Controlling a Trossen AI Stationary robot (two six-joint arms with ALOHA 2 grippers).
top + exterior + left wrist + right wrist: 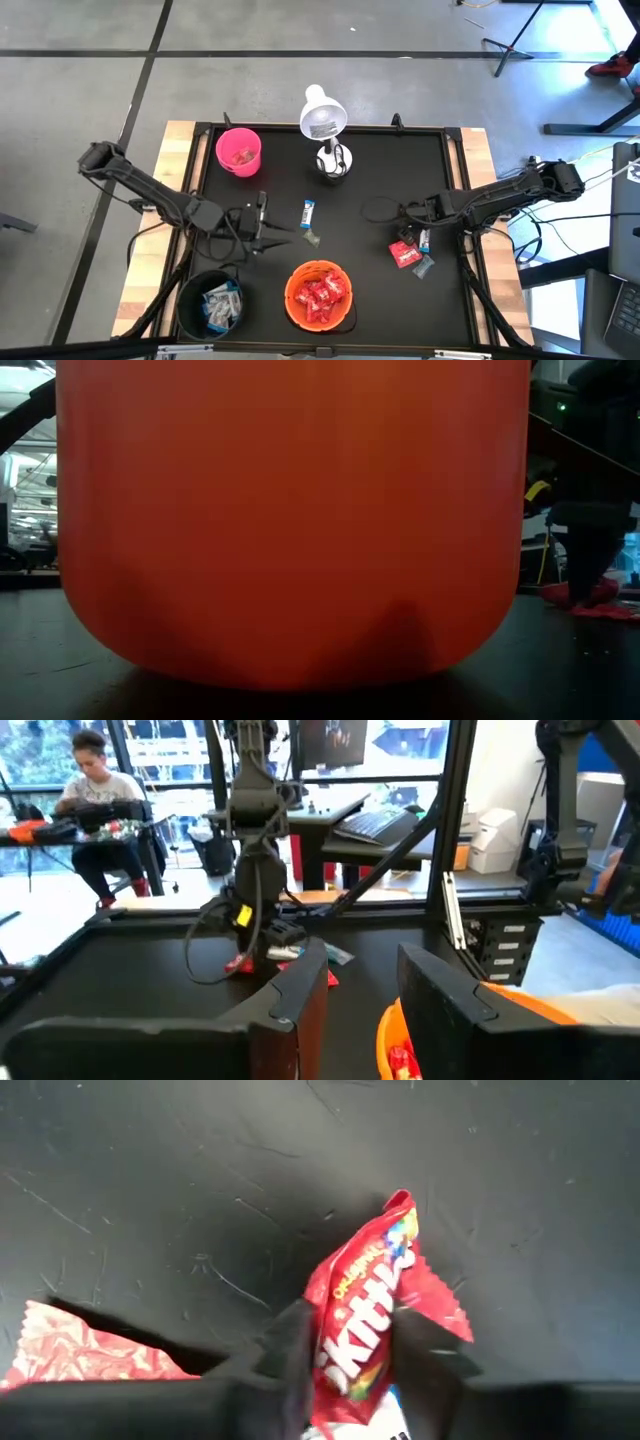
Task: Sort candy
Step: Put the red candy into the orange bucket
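We look straight down on a black table (330,200) with wooden edges, and we place things as on a clock face laid over it, twelve o'clock at the far edge. The right gripper (350,1350) sits at about four o'clock, pointed down at the tabletop, and its two dark fingers (285,1345) pinch a red candy packet (365,1305) between them; a second red wrapper (80,1350) lies flat on the table just beside it. From above, this small cluster of red and silvery sweets (410,252) lies under the right gripper's tip. The left gripper (262,232) hovers at about eight o'clock, its fingers (290,995) parted about halfway with nothing between them. Near the centre lie two loose sweets, a blue-and-white one (309,213) and a silvery one (312,238) just below it. An orange bowl (319,295) at six o'clock holds red sweets, a black bowl (211,303) at seven o'clock holds blue-and-white ones, and a pink cup (238,151) at eleven o'clock holds a few pinkish pieces. A white desk lamp (325,130) stands at twelve o'clock. Beyond the table, a seated person (95,810) is at a desk.
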